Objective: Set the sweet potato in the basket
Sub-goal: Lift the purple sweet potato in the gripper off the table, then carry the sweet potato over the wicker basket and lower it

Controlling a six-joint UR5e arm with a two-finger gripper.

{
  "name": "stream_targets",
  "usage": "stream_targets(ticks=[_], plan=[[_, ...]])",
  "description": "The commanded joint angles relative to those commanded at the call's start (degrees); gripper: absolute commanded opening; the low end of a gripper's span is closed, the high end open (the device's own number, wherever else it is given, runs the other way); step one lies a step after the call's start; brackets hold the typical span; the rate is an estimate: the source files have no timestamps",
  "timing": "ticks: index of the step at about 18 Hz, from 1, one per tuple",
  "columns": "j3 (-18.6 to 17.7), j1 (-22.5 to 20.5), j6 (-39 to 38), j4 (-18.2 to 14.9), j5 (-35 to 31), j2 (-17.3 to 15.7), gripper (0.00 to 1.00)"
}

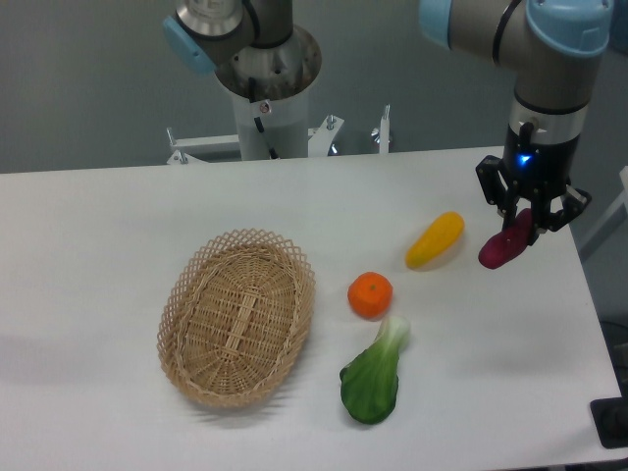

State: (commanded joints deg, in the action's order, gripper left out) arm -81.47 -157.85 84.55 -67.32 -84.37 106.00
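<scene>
The end effector [531, 222] grips the sweet potato [505, 242] at the far right of the bench [98, 226], tilted, beside the yellow vegetable [435, 239]. The basket [236, 316] sits well apart to the left, near the orange [370, 294] and the bok choy [374, 376].

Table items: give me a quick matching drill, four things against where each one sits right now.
Things:
1. sweet potato
2. basket
3. orange fruit
4. leafy green vegetable

Places:
A. left part of the table
B. between the basket and the yellow vegetable
C. in the gripper, at the right edge
D. nearest the front edge, below the orange fruit

Pairs: 1-C, 2-A, 3-B, 4-D
</scene>
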Motion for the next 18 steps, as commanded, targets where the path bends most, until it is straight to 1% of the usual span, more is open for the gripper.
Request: stream_targets(ticks=[3,5,10,13,16,18], plan=[[-1.75,0.09,-0.09,0.09,0.00,-1.05,0.18],[-1.84,0.35,-1.48,0.00,0.09,-1.67,0.18],[-2.11,5.62,-10.62,0.09,-0.09,-1.76,0.18],[-2.98,9.04,-17.73,0.61,0.00,-1.67,0.18],[-3.08,12.56,-24.15,0.62,0.00,-1.41,0.18],[-3.16,15.45,-29.94,0.61,0.00,-1.15,0.18]])
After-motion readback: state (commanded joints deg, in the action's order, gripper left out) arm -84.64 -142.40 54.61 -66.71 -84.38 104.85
